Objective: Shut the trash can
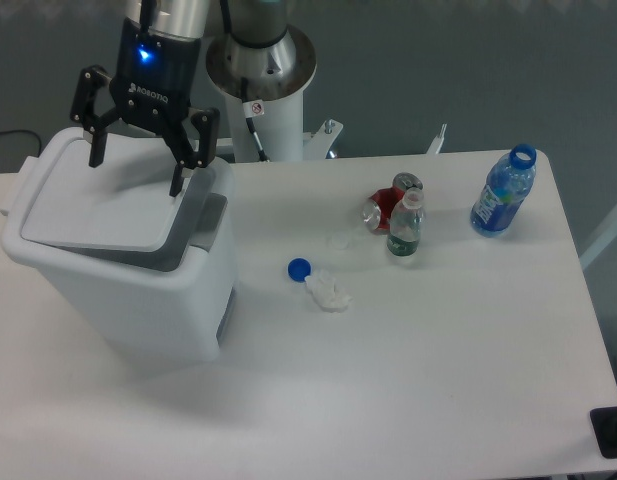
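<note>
The flat white rectangular table (438, 380) fills most of the view, its far edge running behind the objects and its right edge slanting down past the blue bottle; the near and right-hand stretches of its top are bare. At the table's left end stands the large white plastic rectangular trash can (138, 290) with rounded corners, its left side close to the table's left edge. Its flat white lid (98, 205) is still slightly raised over the opening, and a grey tab (210, 222) shows at the side facing the table's middle. Behind the can, the arm's round white base column (261, 75) rises at the table's far edge. The black two-finger gripper (138, 170) hangs over the far part of the lid with its jaws spread wide, grasping nothing; its fingertips (176, 185) are at or just above the lid, contact unclear. Well to the right, near the far right corner, stands a capped clear blue plastic bottle (503, 195). Toward the middle, a small clear bottle with a green label (404, 228) stands just beside a crushed red can (386, 206). Nearer the trash can lie a crumpled white scrap (328, 292) and, touching or just beside it, a small blue bottle cap (299, 268).
</note>
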You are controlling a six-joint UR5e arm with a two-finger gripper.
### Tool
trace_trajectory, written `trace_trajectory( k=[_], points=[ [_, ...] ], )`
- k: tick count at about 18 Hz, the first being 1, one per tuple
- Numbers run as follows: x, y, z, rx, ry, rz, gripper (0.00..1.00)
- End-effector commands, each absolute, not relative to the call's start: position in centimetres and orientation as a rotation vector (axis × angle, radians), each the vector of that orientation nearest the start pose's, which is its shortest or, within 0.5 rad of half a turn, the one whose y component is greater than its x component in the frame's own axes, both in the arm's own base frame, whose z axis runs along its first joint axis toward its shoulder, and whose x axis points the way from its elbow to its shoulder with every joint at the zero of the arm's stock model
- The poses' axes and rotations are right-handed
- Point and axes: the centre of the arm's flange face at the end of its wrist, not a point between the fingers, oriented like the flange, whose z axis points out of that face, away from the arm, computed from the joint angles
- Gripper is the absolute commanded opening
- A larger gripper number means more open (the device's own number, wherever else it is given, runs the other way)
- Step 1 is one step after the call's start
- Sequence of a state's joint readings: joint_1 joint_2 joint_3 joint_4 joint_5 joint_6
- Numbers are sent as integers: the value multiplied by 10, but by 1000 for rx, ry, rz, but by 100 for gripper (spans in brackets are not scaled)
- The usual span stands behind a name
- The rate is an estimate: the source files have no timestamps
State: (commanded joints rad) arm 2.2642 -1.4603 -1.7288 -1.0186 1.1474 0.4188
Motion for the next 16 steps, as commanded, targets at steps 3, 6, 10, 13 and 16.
trace_trajectory(
  k=[3, 6, 10, 13, 16],
  points=[
    [-172, 479, 532, -2495, -207, -120, 100],
    [-174, 482, 527, -2502, -210, -130, 100],
    [-175, 485, 522, -2509, -209, -137, 100],
    [-176, 486, 520, -2512, -210, -139, 100],
    [-176, 485, 519, -2514, -209, -141, 100]
  ],
)
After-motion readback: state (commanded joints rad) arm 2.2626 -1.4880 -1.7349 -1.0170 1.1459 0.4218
